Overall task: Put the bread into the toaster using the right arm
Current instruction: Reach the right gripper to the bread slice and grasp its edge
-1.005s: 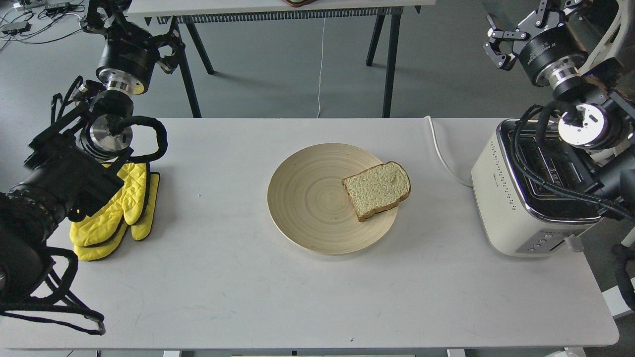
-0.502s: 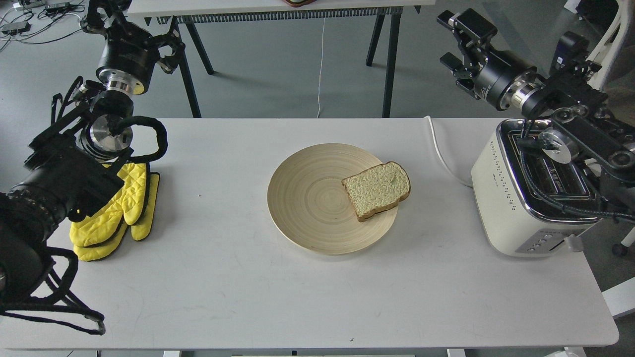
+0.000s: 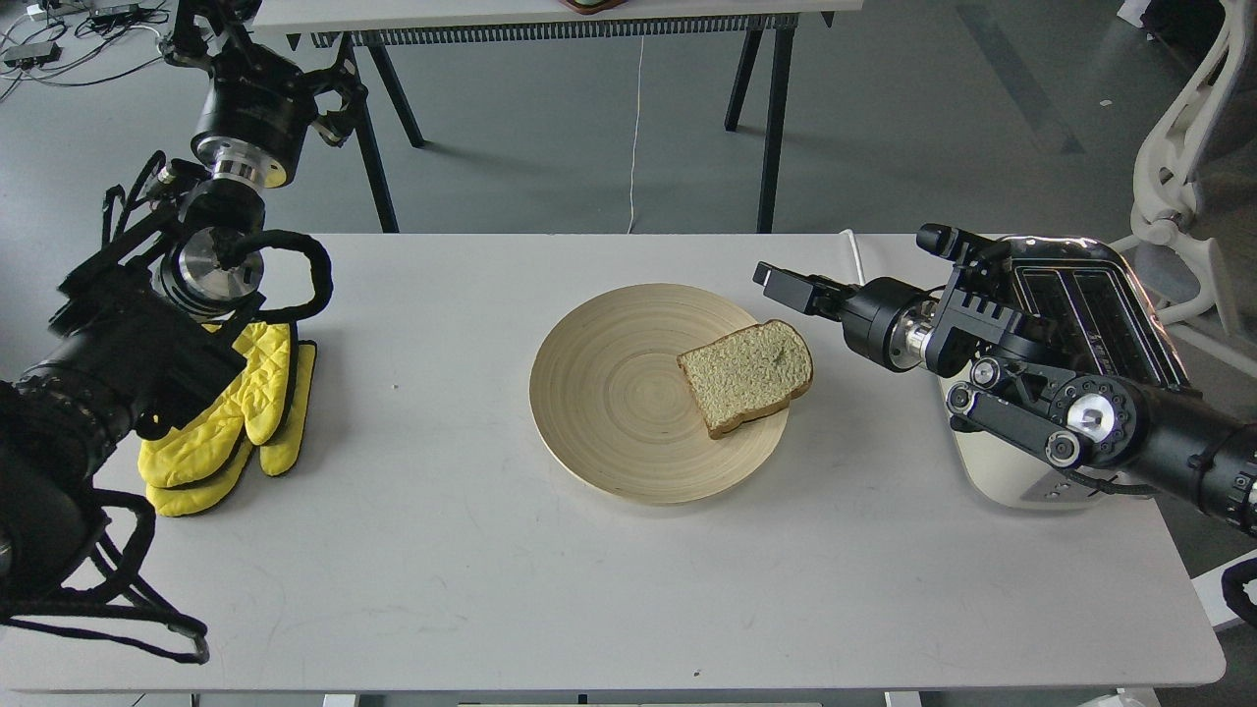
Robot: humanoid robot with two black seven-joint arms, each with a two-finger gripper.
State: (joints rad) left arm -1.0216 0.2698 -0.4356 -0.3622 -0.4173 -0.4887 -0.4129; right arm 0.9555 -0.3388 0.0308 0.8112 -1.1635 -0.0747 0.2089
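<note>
1. White table against grey floor; wooden plate at centre.
2. Bread flat on plate's 3 o'clock rim, nearest toaster, easy reach.
3. Right gripper poised at bread's 1 o'clock, empty; opening impossible to tell.
4. Left gripper parked at 10 o'clock beyond yellow mitts, opening unclear.

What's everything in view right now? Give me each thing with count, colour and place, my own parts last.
bread: 1, pale with brown crust, flat on the plate's right side
plate: 1, light wood, table centre
toaster: 1, cream with chrome top, table's right end, partly behind the right arm
cord: 1, white, on the table left of the toaster
oven mitts: yellow, stacked, count unclear, table's left
table: 1, white, foreground
second table: 1, black legs, background
chair: 1, white, far right
left hand: black, raised at upper left, fingers unclear
right hand: black, just right of the bread, not touching, fingers unclear
</note>
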